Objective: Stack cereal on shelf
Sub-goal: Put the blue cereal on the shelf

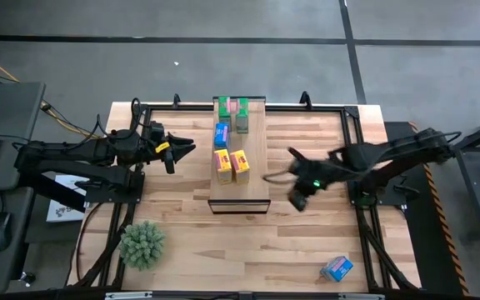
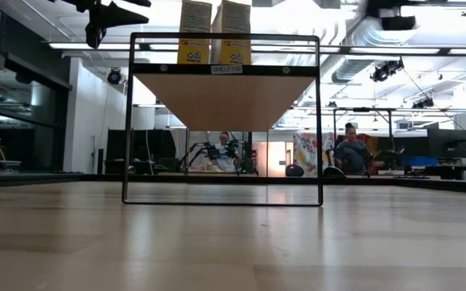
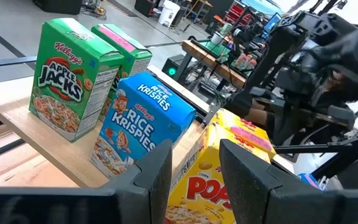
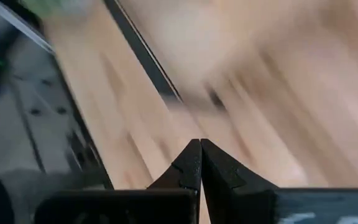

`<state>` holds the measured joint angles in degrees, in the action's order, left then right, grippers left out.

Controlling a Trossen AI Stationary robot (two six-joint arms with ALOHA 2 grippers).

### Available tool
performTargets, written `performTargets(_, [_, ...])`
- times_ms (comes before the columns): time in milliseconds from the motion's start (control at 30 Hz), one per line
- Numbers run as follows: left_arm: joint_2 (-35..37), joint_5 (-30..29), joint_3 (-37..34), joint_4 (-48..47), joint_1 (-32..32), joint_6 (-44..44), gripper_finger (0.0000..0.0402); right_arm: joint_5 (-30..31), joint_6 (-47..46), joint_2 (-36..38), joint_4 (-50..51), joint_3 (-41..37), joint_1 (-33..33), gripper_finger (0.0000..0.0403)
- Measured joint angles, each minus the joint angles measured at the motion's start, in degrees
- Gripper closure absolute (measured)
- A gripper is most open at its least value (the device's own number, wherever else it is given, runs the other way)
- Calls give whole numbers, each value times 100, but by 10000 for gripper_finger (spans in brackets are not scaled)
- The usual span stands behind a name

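Overhead layout, task partly done. Five cereal boxes stand on the shelf point(image 1: 255, 179), the pale plank raised on a dark frame at the middle of the tabletop point(image 1: 307, 242): two green boxes point(image 1: 223, 106) point(image 1: 242, 123) at the far end, one blue box point(image 1: 221, 134) in front of them, and two yellow boxes point(image 1: 222, 162) point(image 1: 240, 162) side by side nearest the plank's bare front half. They sit in a loose line along the plank's length, presumably so that each new box takes the next free place toward the front.

The sixth box, also blue point(image 1: 337, 267), lies alone on the tabletop near the front right corner, well apart from the shelf; I judge it the only piece left to place.

My right gripper point(image 1: 298, 200) hangs just beside the shelf's right edge, its jaws closed together on nothing, as my right wrist view shows. The arm appears blurred there, so I judge it in transit; its side of the tabletop makes it the natural one to fetch the stray box.

My left gripper point(image 1: 170, 155) waits left of the shelf, jaws parted and empty, aimed at the row. A spiky green plant ball point(image 1: 142, 242) sits at the front left, clear of the work.
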<state>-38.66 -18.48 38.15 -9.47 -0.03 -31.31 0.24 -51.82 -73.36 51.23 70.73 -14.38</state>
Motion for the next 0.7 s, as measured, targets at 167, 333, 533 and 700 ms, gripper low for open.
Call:
performTargets(167, [-1,2,0,-16,0,0,275,-492,-2103,393,803,-368,-1175,402])
performTargets(333, [0,0,0,-19,0,0,275,-1075,-4304,433,587,-562,-2337,352])
performTargets(533, [-1,-2,0,-16,0,2,275,-1035,-6784,435,322,-598,-3440,222])
performTargets(700, [0,-4,0,-18,0,18,275,-720,-8127,408,211,-598,-4195,134])
